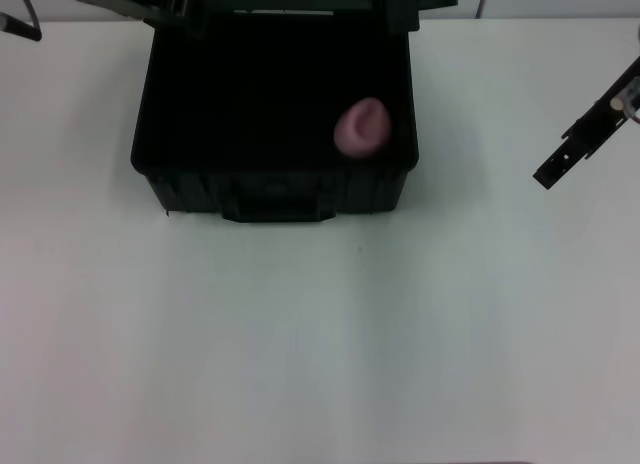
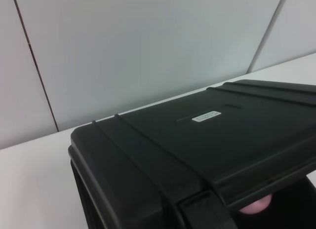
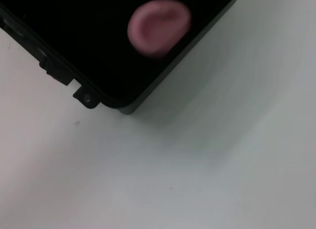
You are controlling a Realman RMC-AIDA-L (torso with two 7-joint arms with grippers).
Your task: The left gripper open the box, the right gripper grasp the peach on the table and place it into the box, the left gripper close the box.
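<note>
Pink peach (image 1: 362, 127) lies inside the open black box (image 1: 180, 179), near its right wall.
Right gripper (image 1: 556, 169) hangs empty, far right; left gripper unseen. Closing could jam if the lid (image 2: 197, 140) slips.

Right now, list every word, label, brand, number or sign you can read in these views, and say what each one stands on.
No text can be read.
Small pale label strip on the outer face of the box's lid: it carries print, but too small and blurred to read.
Box, peach, table and right gripper: no text shows.
</note>
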